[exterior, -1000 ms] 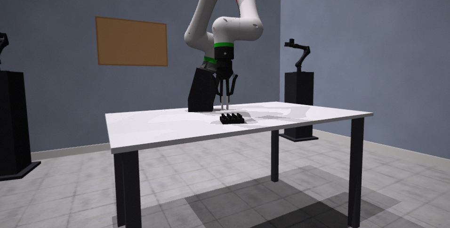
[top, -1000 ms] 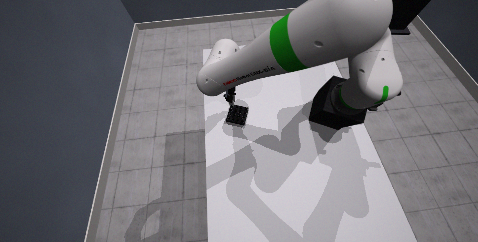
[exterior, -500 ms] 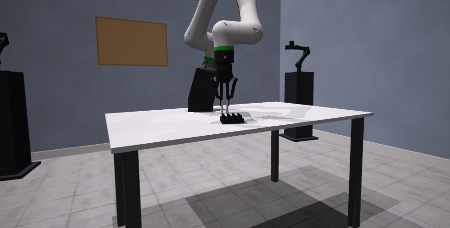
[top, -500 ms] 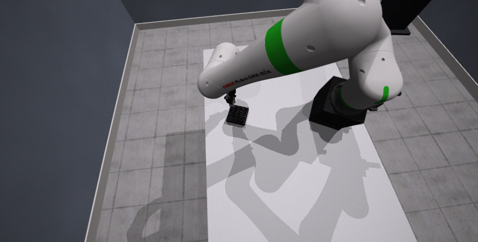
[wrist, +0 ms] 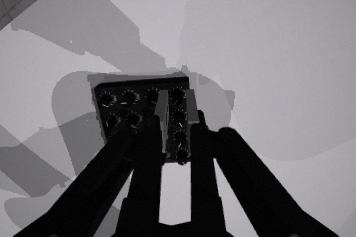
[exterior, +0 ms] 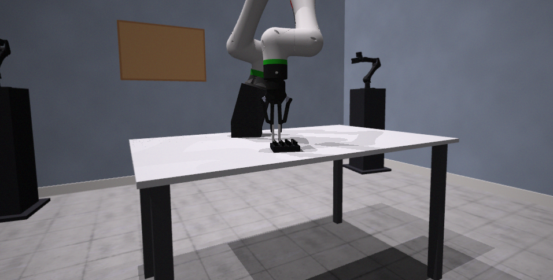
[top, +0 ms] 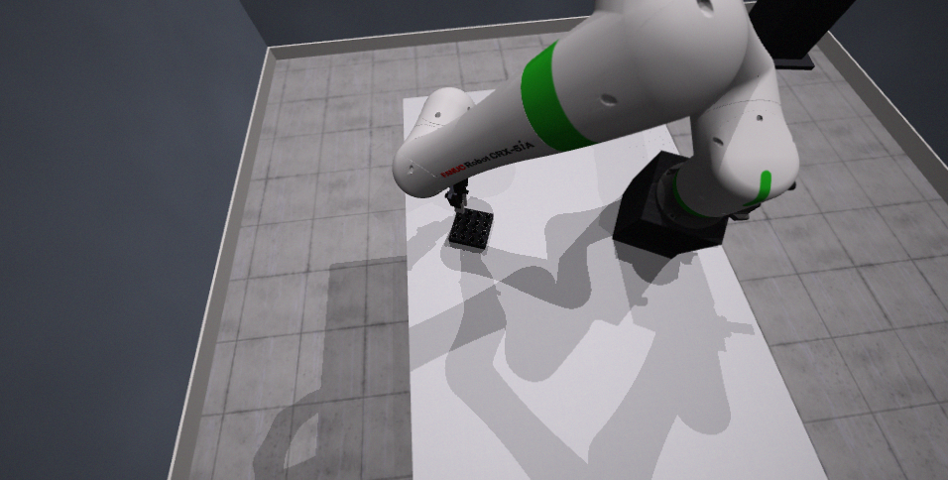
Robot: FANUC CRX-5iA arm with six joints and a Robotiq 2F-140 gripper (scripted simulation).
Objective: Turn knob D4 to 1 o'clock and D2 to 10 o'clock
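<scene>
We've got the knob box sitting flat on the white counter, near the counter's left edge in top view, well apart from the arm's black pedestal.

Arm is bent over w/ wrist pointing straight down; jaws hang vertical over the box's left end in exterior view. Fingertips sit right at knob-top height there; can't tell if they touch a knob or just hover.

Wrist view: box is a dark square w/ knobs in a grid, partly covered by the fingers. The two pale pads straddle a knob column toward the box's right side in that view. Knob labels too dark/small to read, so we can't say which knob is under the jaws, but white lines on the uncovered knobs show where they point.

Jaw state: nearly closed, narrow gap left between pads. Counter surface shows through the gap lower down; nothing visibly clamped, so we read it as holding nothing.

Background: corkboard on wall, black stand w/ small arm behind counter.
</scene>
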